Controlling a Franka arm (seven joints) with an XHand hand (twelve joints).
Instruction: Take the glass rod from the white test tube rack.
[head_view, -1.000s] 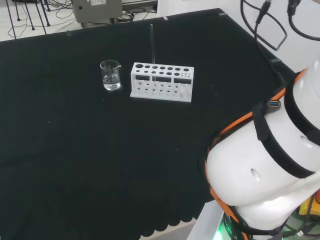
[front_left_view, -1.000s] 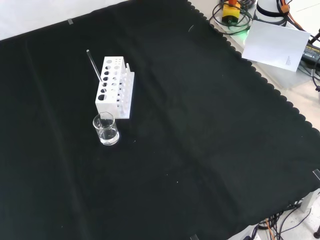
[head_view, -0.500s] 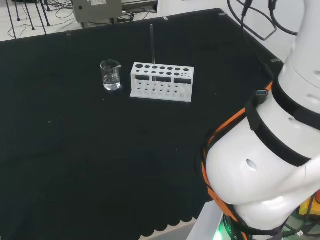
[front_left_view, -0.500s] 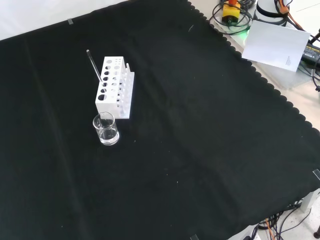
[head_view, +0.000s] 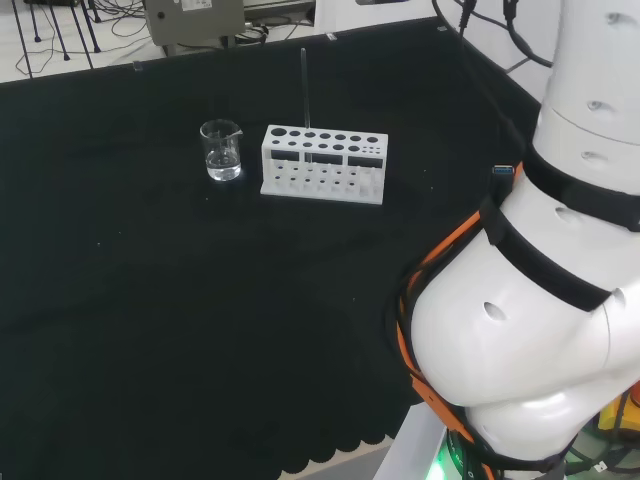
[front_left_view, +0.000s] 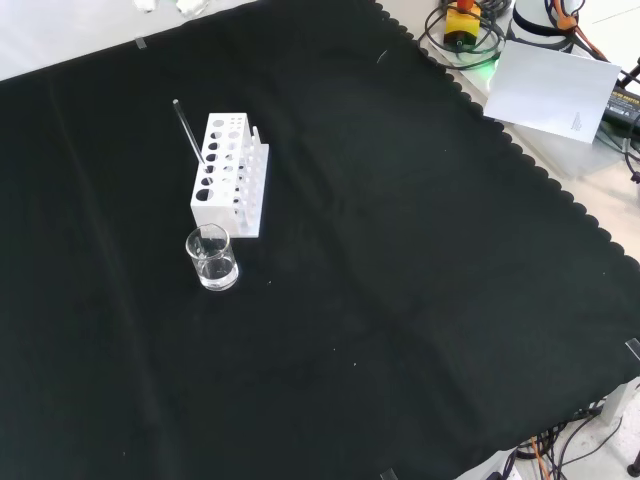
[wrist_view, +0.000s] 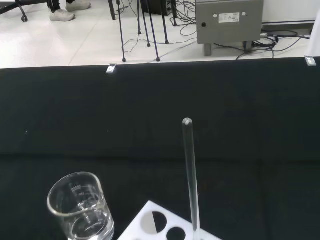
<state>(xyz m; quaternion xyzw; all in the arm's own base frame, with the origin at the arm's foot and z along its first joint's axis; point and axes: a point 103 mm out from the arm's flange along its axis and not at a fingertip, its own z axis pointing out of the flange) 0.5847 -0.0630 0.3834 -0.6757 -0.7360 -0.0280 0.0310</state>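
The glass rod (head_view: 305, 95) stands upright in a hole near the left end of the white test tube rack (head_view: 322, 165) in the head view. The front view has the rod (front_left_view: 188, 130) leaning up and left out of the rack (front_left_view: 228, 175). In the wrist view the rod (wrist_view: 190, 175) rises close ahead from the rack (wrist_view: 165, 225), with nothing touching it. Small white parts of the hand (front_left_view: 190, 5) poke in at the top edge of the front view, well beyond the rack.
A small glass beaker (head_view: 221, 150) with a little clear liquid stands just left of the rack in the head view, nearer the camera (front_left_view: 211, 257) in the front view. The arm's white links (head_view: 530, 330) fill the head view's right. The cloth's scalloped edge (front_left_view: 560, 190) runs along the right.
The arm's links have swung up and left in the head view. White parts of the hand have come in at the front view's top edge. Rod, rack and beaker have not moved.
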